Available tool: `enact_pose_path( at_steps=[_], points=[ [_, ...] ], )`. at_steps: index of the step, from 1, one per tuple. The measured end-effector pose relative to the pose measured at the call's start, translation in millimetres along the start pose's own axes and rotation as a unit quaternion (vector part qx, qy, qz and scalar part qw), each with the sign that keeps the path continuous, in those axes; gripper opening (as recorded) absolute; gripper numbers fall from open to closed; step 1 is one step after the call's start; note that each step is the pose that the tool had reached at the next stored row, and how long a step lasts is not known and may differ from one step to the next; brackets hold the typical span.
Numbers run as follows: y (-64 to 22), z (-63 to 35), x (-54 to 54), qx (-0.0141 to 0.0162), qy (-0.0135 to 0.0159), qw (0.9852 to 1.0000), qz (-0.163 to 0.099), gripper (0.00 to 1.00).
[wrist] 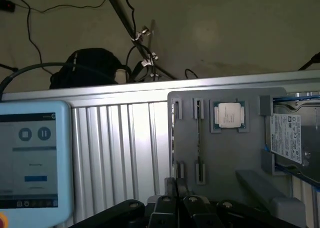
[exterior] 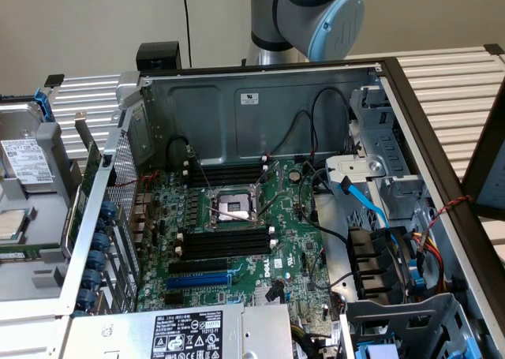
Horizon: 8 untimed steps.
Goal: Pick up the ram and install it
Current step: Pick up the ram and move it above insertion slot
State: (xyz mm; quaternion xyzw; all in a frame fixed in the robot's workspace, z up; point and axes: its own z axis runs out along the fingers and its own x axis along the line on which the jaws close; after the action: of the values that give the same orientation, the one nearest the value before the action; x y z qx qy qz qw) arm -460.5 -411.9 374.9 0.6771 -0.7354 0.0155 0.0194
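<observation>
Ribbed aluminium counter was recorded as the working surface. Behind it in the wrist view were a pale floor, loose cables and a black bag.

1. Ram: seen edge-on as a thin dark strip, stood upright in a slot of the grey holder tray on the counter. It was neither gripped nor touched.
2. Fingers: drawn close together with nothing held between them. They were poised at the tray's near edge, closer to the ram's slot than to anything else.
3. Tray neighbours: a processor was seated in a square recess just beside the ram, and a hard drive was noted beyond the processor.
4. Touch-screen pendant: noted well apart from the tray.
5. Open computer case: seen in the exterior view, with the tray on that view's left.
   - The motherboard was exposed.
   - Black memory slots were ranged on either side of the processor socket and judged unfilled.
   - A blue expansion slot was noted nearer the camera.
   - The arm was seen behind the case's far wall.

Progress: judged to be at the very start. The pick-up had not been made, and the seating in a black slot was wholly left to do.
</observation>
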Motion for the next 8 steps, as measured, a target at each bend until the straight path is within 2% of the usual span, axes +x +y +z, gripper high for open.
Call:
enact_pose_path(
  at_steps=[8],
  points=[
    [0.0,-1.0,0.1,-0.0001,-0.0001,1.0000,0.000,0.12]
  ],
)
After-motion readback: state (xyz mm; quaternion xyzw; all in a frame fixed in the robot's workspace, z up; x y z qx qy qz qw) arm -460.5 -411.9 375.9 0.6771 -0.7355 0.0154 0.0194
